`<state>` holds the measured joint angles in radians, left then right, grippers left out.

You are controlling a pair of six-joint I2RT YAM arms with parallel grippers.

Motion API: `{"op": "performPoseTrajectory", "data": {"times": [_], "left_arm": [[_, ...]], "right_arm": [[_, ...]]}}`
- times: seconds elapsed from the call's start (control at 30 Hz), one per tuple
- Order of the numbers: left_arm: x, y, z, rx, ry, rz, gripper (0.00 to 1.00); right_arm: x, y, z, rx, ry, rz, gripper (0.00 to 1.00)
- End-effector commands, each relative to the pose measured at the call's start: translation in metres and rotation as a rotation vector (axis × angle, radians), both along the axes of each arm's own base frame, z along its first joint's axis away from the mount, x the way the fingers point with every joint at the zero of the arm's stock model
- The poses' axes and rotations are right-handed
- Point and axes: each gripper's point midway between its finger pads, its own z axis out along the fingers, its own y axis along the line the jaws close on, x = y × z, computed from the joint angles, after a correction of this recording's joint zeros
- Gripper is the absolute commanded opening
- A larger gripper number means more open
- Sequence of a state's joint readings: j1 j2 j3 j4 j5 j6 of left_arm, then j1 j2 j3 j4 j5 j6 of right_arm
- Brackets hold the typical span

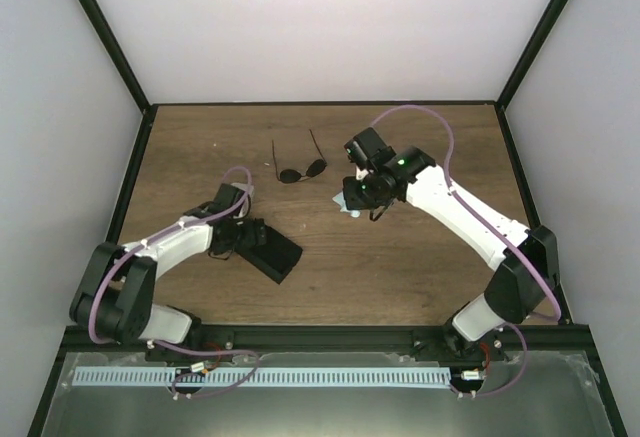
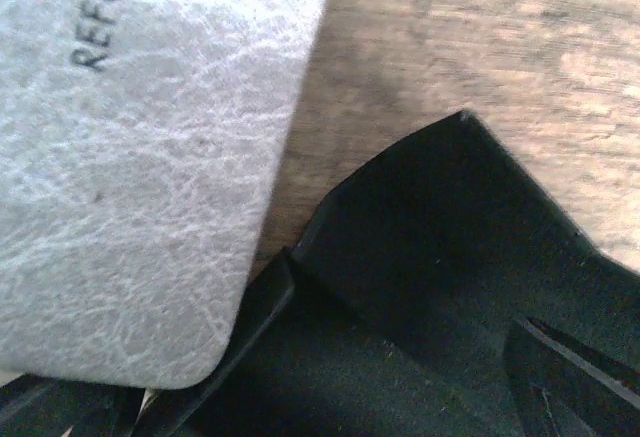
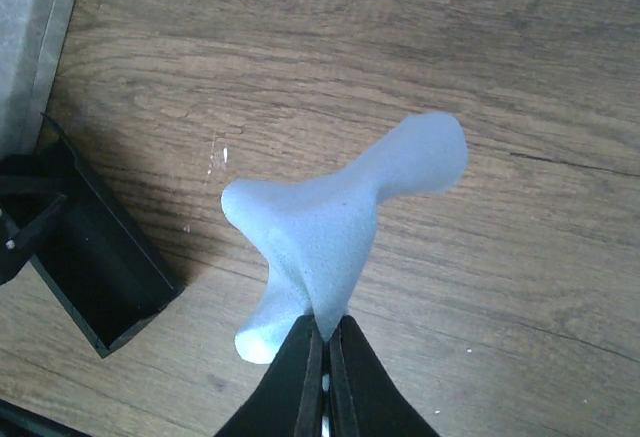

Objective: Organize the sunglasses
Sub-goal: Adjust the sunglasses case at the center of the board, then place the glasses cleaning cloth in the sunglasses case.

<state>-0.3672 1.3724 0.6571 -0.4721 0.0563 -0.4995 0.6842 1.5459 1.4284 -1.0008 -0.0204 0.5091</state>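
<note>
**One pair of sunglasses lies open at the back of the table while a cloth is pinched by the right claw**

Top view: the sunglasses [image 1: 301, 171] are seen on the wooden table [image 1: 400, 267], towards its far side, between the two arms and apart from both. Two small round dark lenses are joined by a thin dark wire frame; the long slender arms are spread open and point away towards the back edge. The right gripper [image 1: 352, 200] is placed just right of them, with a light blue cloth [image 1: 346, 213] at its tip. The left gripper [image 1: 248, 238] is pressed up against a black case [image 1: 278, 258]; how far it is open cannot be told.

Left wrist view: a grey textured panel [image 2: 150, 157] with printed letters is shown beside the dark open inside of the black case [image 2: 430, 287]; no fingers can be made out clearly.

Right wrist view: the right gripper [image 3: 321, 342] is closed tight; the light blue cloth [image 3: 330, 227] is pinched between its fingers and crumpled above the wood; the black case [image 3: 90, 267] is seen at the left.
</note>
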Motion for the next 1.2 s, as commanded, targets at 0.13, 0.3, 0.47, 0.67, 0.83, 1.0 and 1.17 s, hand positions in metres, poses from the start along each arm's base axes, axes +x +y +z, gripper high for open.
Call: {"op": "performPoseTrajectory", "data": {"times": [0.13, 0.3, 0.47, 0.67, 0.83, 1.0, 1.17], "left_arm": [[0.001, -0.047, -0.003, -0.084, 0.004, -0.049, 0.94], [-0.017, -0.068, 0.011, -0.149, 0.041, 0.036, 0.92], [-0.033, -0.077, 0.025, -0.166, 0.068, 0.088, 0.90], [-0.049, -0.099, 0.031, -0.211, 0.088, 0.062, 0.90], [-0.048, -0.110, 0.036, -0.188, 0.079, 0.018, 0.90], [-0.046, -0.098, 0.051, -0.139, 0.058, 0.027, 0.91], [-0.041, -0.076, 0.087, -0.201, -0.032, 0.103, 0.92]], "right_arm": [[-0.006, -0.003, 0.019, 0.020, -0.047, 0.027, 0.01], [-0.012, -0.005, 0.026, 0.041, -0.051, 0.023, 0.01], [-0.018, -0.005, 0.030, 0.072, -0.045, 0.023, 0.01], [-0.027, -0.001, 0.033, 0.124, -0.031, 0.038, 0.01], [-0.034, 0.014, 0.037, 0.209, -0.004, 0.088, 0.01], [-0.042, 0.030, 0.048, 0.284, 0.017, 0.145, 0.01], [-0.060, 0.047, 0.057, 0.326, 0.040, 0.227, 0.01]]}}
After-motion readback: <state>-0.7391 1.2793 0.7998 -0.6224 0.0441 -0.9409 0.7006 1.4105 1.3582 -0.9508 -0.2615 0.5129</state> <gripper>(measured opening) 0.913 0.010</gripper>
